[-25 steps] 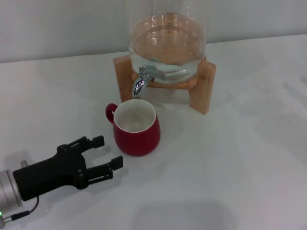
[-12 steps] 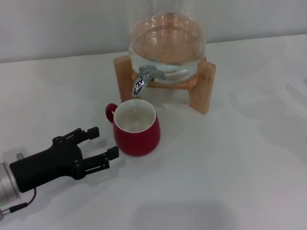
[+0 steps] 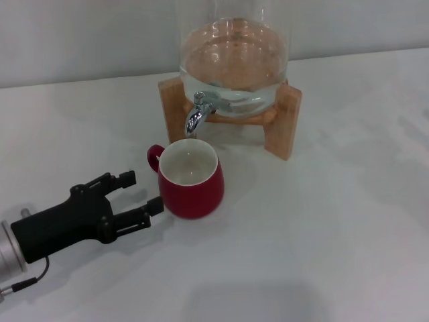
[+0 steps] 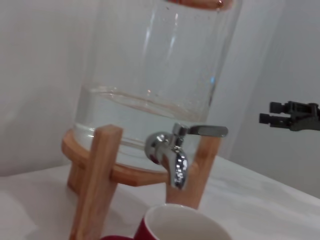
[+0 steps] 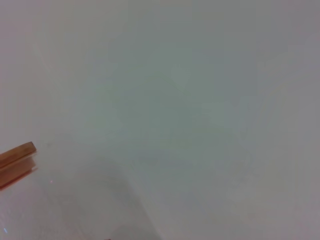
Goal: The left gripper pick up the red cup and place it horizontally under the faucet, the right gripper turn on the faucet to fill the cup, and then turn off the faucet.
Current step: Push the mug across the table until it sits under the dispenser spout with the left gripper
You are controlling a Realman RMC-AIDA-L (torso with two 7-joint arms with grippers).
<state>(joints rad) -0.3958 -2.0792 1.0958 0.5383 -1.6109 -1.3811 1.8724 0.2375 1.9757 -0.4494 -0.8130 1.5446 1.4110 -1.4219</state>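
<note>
The red cup (image 3: 191,180) stands upright on the white table, its white inside right below the faucet (image 3: 196,113) spout. My left gripper (image 3: 141,192) lies low just left of the cup, open and empty, its near finger almost at the cup's side. The left wrist view shows the faucet (image 4: 172,156) with its lever level and the cup's rim (image 4: 182,224) beneath. The right gripper (image 4: 292,115) shows only as a small black part far off beyond the dispenser.
The glass dispenser (image 3: 234,60) holds water and rests on a wooden stand (image 3: 285,121) at the back. A corner of the stand (image 5: 17,160) shows in the right wrist view. White table surface stretches right of the cup.
My left gripper has shifted a little away from me and to the left, staying open beside the cup. The cup and faucet have not moved.
</note>
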